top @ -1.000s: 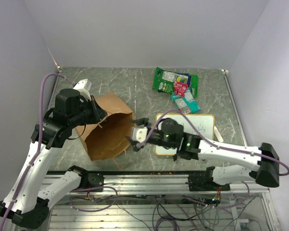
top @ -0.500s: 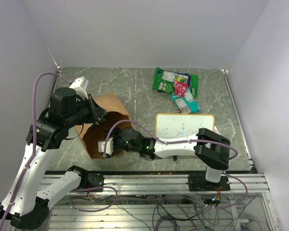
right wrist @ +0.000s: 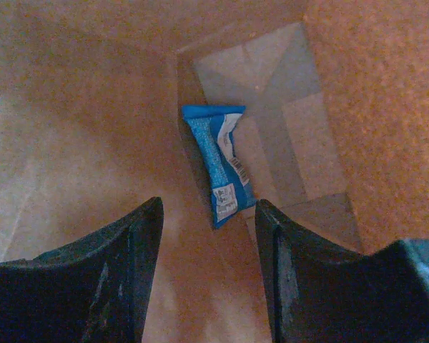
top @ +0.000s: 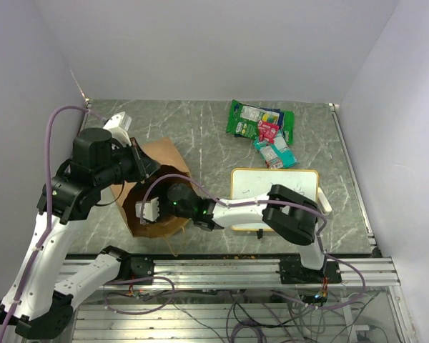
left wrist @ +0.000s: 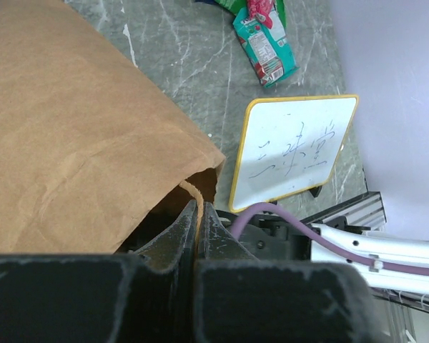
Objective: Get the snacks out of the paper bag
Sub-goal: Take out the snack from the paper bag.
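Observation:
The brown paper bag (top: 164,161) lies on its side at the left, mouth toward the near edge; it also shows in the left wrist view (left wrist: 71,136). My left gripper (left wrist: 199,207) is shut on the bag's tan string handle (left wrist: 193,193) at the mouth rim. My right gripper (top: 146,212) reaches into the bag's mouth. In the right wrist view it (right wrist: 207,214) is open, and a blue packet (right wrist: 218,161) lies deep inside the bag just beyond the fingertips. Several snacks (top: 264,128) lie in a pile at the back right: a green bag, teal pouches, a pink-red packet.
A yellow-framed whiteboard (top: 289,184) lies right of the bag, partly under my right arm; it shows too in the left wrist view (left wrist: 293,146). Grey walls close in the table at the back and sides. A metal rail runs along the near edge.
My right gripper has moved left from beside the whiteboard into the bag's mouth. My left arm has shifted slightly while holding the handle.

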`<state>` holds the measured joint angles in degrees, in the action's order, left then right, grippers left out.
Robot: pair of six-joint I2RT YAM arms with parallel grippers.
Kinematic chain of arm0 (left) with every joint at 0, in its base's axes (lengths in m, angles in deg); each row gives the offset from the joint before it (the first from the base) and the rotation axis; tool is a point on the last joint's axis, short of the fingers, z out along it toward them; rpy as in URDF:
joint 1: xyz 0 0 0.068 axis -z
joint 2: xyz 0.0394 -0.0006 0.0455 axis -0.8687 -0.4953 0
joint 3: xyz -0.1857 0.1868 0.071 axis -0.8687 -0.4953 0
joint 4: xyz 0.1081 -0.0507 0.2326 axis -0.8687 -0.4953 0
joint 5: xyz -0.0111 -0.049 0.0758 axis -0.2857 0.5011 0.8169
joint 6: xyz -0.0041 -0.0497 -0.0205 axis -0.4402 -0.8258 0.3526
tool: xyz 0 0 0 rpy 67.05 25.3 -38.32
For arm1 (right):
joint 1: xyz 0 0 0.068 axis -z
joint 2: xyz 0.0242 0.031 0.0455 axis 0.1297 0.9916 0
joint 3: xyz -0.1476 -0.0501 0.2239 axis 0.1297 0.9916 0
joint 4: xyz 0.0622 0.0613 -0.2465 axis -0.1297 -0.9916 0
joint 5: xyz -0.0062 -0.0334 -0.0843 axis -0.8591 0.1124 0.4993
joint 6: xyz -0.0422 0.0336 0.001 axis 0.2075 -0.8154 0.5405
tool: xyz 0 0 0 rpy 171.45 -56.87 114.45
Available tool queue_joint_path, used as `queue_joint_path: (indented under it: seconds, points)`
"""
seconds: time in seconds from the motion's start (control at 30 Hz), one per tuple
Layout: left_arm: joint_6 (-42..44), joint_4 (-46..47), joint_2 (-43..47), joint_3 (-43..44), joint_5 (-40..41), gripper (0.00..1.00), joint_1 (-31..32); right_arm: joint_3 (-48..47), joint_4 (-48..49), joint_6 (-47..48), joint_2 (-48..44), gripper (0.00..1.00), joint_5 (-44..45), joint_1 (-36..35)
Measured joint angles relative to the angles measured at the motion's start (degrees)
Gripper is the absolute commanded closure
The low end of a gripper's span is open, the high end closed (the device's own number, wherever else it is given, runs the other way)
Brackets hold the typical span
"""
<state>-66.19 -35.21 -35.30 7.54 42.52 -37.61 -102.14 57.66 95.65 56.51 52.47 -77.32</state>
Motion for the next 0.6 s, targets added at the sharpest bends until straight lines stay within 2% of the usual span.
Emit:
queue_joint_path:
  seconds: [0.6]
  points:
    - [0.7, -0.9, -1.4, 1.8, -2.6, 0.93, 0.0, -14.7, -7.3, 5.8, 11.1, 0.39, 0.1, 1.8]
